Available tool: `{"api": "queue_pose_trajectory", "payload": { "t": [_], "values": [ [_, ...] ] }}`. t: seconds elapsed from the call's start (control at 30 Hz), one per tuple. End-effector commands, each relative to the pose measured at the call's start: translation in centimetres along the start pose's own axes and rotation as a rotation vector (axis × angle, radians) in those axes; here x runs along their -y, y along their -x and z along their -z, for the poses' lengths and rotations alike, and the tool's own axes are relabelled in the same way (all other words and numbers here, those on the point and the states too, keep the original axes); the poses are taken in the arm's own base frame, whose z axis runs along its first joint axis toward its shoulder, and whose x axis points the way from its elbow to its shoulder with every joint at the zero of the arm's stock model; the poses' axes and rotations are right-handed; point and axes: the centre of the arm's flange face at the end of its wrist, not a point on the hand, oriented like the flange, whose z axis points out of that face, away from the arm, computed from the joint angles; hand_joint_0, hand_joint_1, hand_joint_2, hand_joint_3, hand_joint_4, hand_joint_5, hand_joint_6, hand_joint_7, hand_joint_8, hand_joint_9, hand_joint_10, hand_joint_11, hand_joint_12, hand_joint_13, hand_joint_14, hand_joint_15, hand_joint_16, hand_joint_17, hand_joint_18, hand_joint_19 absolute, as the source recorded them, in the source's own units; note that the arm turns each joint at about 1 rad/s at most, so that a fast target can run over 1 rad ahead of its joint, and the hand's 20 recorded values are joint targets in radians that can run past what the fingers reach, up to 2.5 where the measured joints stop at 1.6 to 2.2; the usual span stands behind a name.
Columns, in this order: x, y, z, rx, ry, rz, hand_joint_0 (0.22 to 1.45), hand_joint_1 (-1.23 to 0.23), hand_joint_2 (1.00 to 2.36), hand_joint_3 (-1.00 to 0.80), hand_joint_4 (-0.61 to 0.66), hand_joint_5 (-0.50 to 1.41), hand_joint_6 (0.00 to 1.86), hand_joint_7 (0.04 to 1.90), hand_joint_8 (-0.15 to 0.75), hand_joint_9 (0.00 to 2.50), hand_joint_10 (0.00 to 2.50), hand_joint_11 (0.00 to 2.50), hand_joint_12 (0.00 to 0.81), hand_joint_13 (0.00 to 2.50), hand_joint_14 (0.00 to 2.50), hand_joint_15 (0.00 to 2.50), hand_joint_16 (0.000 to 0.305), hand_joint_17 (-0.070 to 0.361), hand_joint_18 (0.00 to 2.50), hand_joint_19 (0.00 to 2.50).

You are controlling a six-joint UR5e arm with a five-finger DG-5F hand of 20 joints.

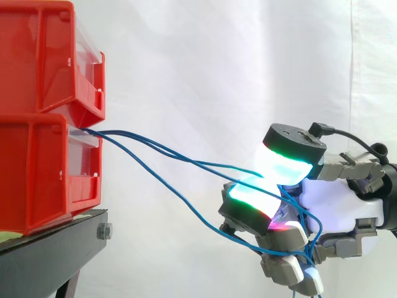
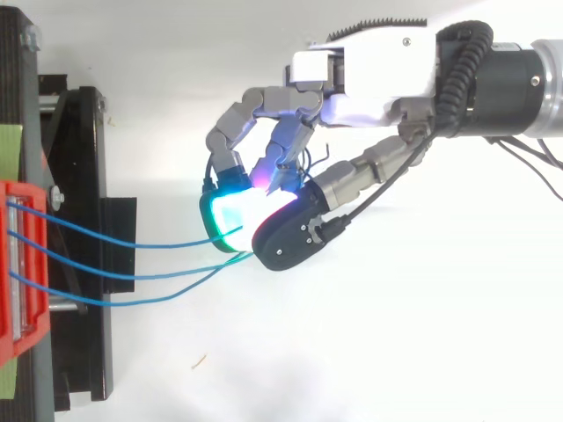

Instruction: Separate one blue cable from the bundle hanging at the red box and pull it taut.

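Where the arm comes in from the right of the side view, the hand (image 1: 338, 208) hangs in open air, well apart from the stand, with its fingers curled. Its thumb pad (image 1: 290, 166), glowing cyan and green, presses toward a cyan finger pad (image 1: 248, 200), and the blue cables (image 1: 155, 149) run in between them. The hand is therefore pinching cable, though I cannot tell how many strands sit in the pinch. One strand dips below the curled fingers, and loose loops of blue lie against the palm behind them.

From above, the hand (image 2: 352, 88) points its pads left toward the bins. Three blue cables (image 2: 132, 275) leave the bin front spaced apart, then draw together just at the glowing pads. They run in gentle curves rather than straight lines.

Farther left, the cables come out of the front opening of the lower red bin (image 1: 37, 174). An upper red bin (image 1: 43, 56) is stacked directly on it. Both rest on the black stand (image 1: 53, 251). Behind everything hangs the white curtain (image 1: 217, 62).
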Motion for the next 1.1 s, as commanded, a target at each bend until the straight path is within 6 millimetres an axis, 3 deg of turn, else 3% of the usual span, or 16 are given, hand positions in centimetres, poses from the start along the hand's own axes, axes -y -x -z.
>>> {"api": "queue_pose_trajectory", "payload": {
  "t": [0.0,1.07],
  "values": [
    [0.00,0.00,0.00,0.000,0.000,0.000,0.60,-0.80,1.00,0.00,-0.13,-0.11,0.90,1.16,0.379,1.04,0.00,1.23,0.451,0.96,0.02,0.92,0.059,0.133,1.01,0.87],
    [0.00,0.00,0.00,0.000,0.000,0.000,0.59,-0.78,1.01,-0.04,-0.14,-0.12,0.90,1.17,0.369,0.89,0.01,1.07,0.451,0.84,0.02,0.84,0.059,0.133,0.91,0.84]
  ]
}}
